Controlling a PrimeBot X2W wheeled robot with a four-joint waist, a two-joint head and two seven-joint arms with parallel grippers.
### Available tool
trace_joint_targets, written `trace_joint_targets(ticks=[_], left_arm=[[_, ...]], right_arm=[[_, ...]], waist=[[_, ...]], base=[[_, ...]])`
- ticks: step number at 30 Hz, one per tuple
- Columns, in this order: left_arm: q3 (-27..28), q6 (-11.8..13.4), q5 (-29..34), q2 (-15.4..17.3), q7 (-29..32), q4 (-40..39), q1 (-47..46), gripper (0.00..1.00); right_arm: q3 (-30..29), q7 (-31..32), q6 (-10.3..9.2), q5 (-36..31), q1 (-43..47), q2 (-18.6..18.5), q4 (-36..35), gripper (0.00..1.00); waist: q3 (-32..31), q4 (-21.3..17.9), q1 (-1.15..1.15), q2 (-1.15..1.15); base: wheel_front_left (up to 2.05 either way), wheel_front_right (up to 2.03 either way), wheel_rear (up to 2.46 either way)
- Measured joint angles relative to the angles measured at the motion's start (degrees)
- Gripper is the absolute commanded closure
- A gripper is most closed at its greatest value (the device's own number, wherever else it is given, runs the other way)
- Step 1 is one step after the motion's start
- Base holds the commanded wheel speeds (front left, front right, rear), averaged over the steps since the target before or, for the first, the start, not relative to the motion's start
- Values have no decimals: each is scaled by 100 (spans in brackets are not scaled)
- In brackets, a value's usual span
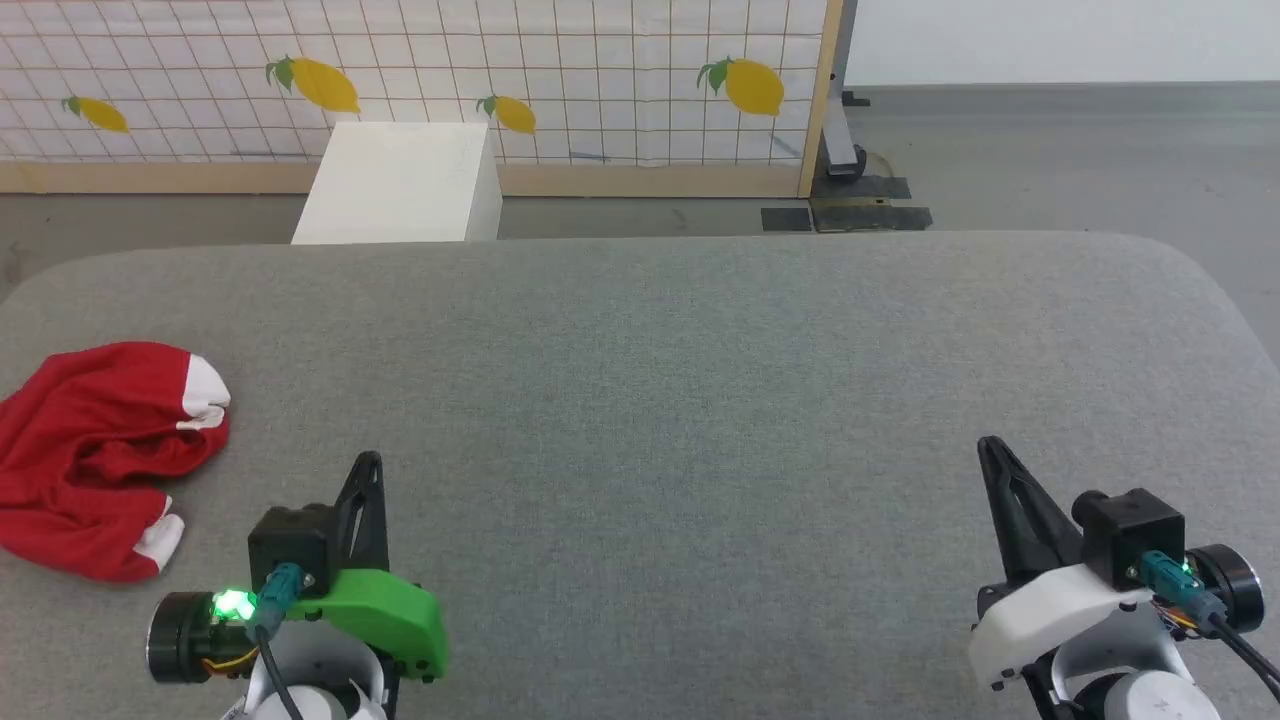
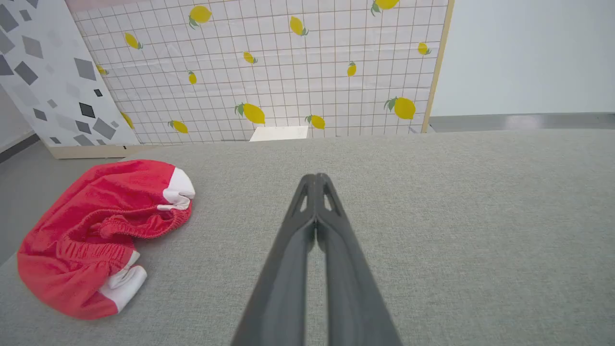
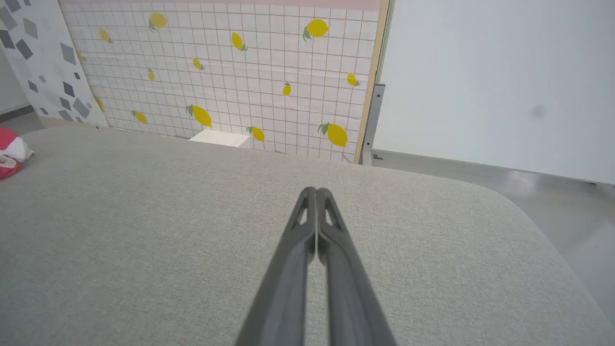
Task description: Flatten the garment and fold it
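We see the garment (image 1: pixel 95 455) bunched in a heap at the left of the grey table (image 1: pixel 700 380). The head view cuts off its left side, and its folds hide much of the cloth. Our left gripper (image 1: pixel 369 463), near the heap, and our right gripper (image 1: pixel 988 446), well apart from it, are both clenched on nothing.

I see the soft bright-red sports garment (image 1: pixel 95 450) with white trim bands lying crumpled in a loose heap on my left of the grey cloth-covered table (image 1: pixel 650 400), its gathered waistband bunched.
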Motion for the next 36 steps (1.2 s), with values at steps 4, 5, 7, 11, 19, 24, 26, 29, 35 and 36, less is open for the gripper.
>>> trace_joint_targets(ticks=[4, 5, 7, 11, 19, 24, 26, 29, 35, 36], left_arm=[[0, -1, -2, 0, 0, 1, -1, 0], [0, -1, -2, 0, 0, 1, -1, 0], [0, -1, -8, 0, -1, 2, -1, 0], [-13, -4, -43, 0, -22, 22, -1, 0], [-31, -8, -99, 1, -148, 94, -1, 0], [-8, -14, -151, 1, -213, 124, 1, 0], [-1, -15, -163, 1, -260, 131, 1, 0], [7, -16, -196, 1, -289, 144, 3, 0], [27, -41, -236, 1, -363, 179, 7, 0], [31, -54, -236, 1, -376, 188, 11, 0]], right_arm=[[-5, 0, 1, 2, 0, -1, 4, 0], [-5, 0, 1, 2, 0, -1, 4, 0], [-5, 0, 1, 3, 0, -1, 8, 0], [-12, -12, 1, 38, 1, -1, 38, 0], [-35, -141, 1, 182, 2, -1, 134, 0], [-46, -230, 1, 289, 9, -1, 193, 0], [-53, -256, 1, 325, 14, -1, 211, 0], [-65, -292, 1, 344, 22, -1, 243, 0], [-70, -357, 1, 419, 62, -1, 311, 0], [-69, -364, 1, 430, 79, -1, 325, 0]], waist=[[0, 0, 0, 0], [0, 0, 0, 0], [0, 0, 0, 0], [1, 1, 0, 0], [3, 55, 0, 0], [14, 210, 0, 0], [16, 267, 0, 0], [21, 355, 0, 0], [24, 556, 0, 0], [23, 596, 0, 0]], base=[[0, 0, 0], [0, 0, 0], [0, 0, 0], [0, 0, 0], [0, 0, 0], [0, 0, 0], [0, 0, 0], [0, 0, 0], [0, 0, 0], [0, 0, 0]])
